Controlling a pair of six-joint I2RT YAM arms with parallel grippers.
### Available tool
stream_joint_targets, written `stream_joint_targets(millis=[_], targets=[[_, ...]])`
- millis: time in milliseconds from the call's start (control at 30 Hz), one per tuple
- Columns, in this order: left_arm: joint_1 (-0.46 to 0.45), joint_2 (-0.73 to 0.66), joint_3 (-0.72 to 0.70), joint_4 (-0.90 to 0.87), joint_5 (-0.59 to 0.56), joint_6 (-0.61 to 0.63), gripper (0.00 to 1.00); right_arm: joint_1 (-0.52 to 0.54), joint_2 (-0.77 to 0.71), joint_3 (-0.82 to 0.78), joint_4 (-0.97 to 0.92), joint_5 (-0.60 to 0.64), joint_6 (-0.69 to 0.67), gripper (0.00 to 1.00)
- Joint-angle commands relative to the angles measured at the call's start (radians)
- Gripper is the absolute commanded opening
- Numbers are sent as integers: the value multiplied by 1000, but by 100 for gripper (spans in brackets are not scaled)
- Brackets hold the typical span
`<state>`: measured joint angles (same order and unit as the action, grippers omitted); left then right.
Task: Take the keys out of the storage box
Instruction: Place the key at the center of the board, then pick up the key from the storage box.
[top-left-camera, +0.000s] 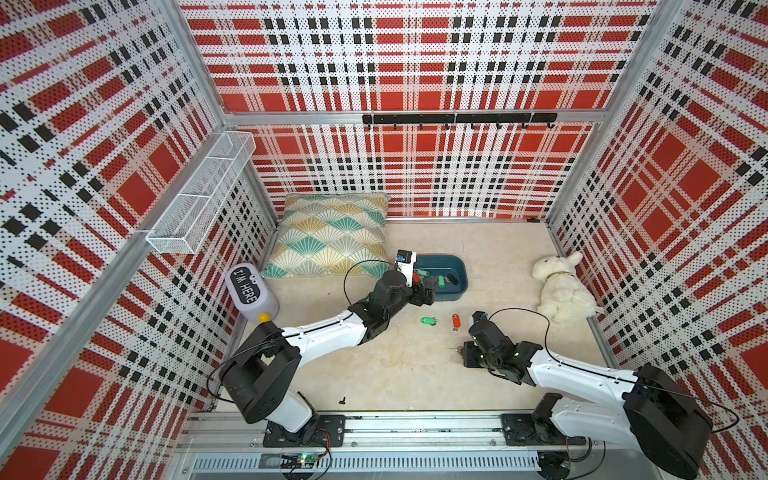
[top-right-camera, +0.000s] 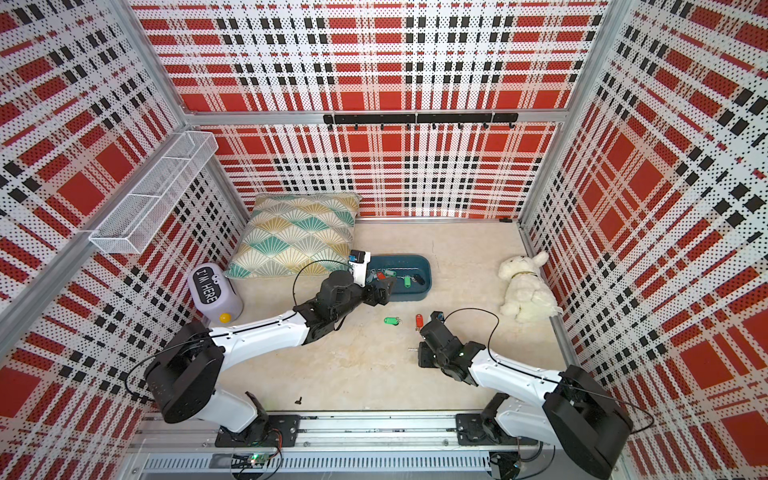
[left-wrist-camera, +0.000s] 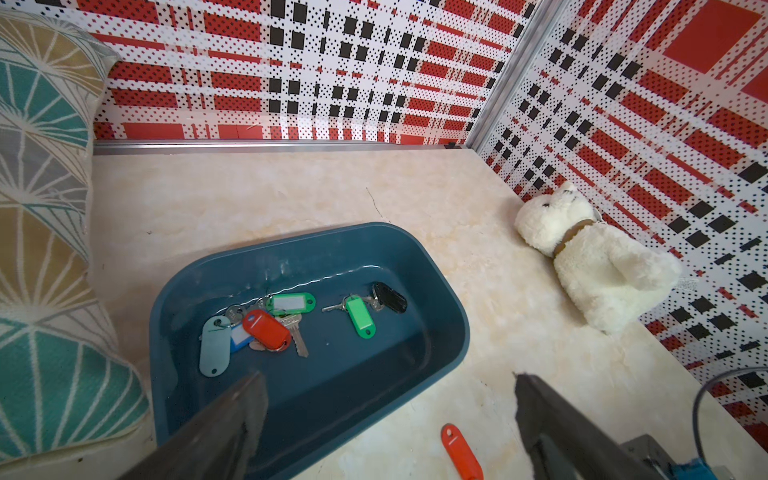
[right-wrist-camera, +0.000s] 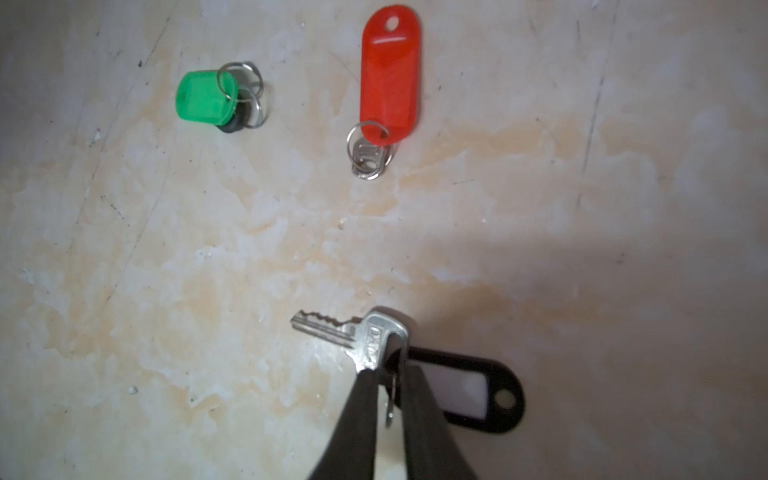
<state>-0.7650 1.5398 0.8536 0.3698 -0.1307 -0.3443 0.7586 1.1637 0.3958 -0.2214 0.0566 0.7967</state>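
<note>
Most of the keys (left-wrist-camera: 286, 316) lie inside the storage box (left-wrist-camera: 311, 249), just right of the cushion (top-left-camera: 328, 237); the left gripper (left-wrist-camera: 388, 376) hangs wide open over its near left rim, the keys slightly farther. Nearer and rightward, a black-tagged key (right-wrist-camera: 332, 330) sits between the narrowly parted jaws of the right gripper (right-wrist-camera: 386, 372), whether pressed I cannot tell; a green-tagged key (right-wrist-camera: 205, 97) and a red-tagged key (right-wrist-camera: 388, 75) lie just beyond.

keys (left-wrist-camera: 266, 328) in storage box (left-wrist-camera: 340, 390) | cushion (top-left-camera: 328, 239) left of it | plush toy (top-left-camera: 561, 291) right of it
</note>
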Motion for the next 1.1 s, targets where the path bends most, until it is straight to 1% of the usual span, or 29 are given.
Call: stream_joint_targets(millis=[0,33,100,167,200,233,300,400,467,567,633,667,733,800,900,1000,1067], targets=[[-5,24,44,-11,-24,1,99,7,-1,33,3,-5,-25,40],[-5,33,56,-22,-30,2,99,7,-15,47,-21,8,-29,46],[-5,62,91,-60,-54,9,99,7,-76,84,-91,41,-47,64],[-8,98,136,-104,-79,14,99,7,-161,132,-169,103,-58,76],[-10,123,163,-125,-95,16,99,7,-209,161,-207,140,-64,98],[-11,143,180,-140,-102,18,99,7,-248,187,-235,195,-76,100],[-13,195,232,-166,-113,21,99,2,-316,252,-299,321,-90,100],[-13,290,323,-215,-105,23,100,-19,-368,319,-306,488,-115,100],[-11,364,407,-280,-96,26,98,-57,-372,330,-249,526,-152,100],[1,475,563,-405,-65,21,93,-148,-327,345,-173,487,-185,100],[12,530,634,-458,-63,22,92,-176,-291,341,-115,493,-201,100],[20,552,661,-481,-66,19,92,-190,-270,342,-88,481,-214,100],[53,596,706,-524,-54,-9,87,-234,-207,362,-58,429,-229,100],[86,613,716,-537,-46,-51,82,-272,-142,388,-56,383,-237,100],[113,621,707,-541,-76,-87,79,-300,-76,408,-49,350,-237,100],[130,646,719,-545,-57,-99,77,-318,-52,406,-27,323,-237,100],[138,671,741,-551,-38,-101,72,-328,-43,405,-19,310,-263,100]])
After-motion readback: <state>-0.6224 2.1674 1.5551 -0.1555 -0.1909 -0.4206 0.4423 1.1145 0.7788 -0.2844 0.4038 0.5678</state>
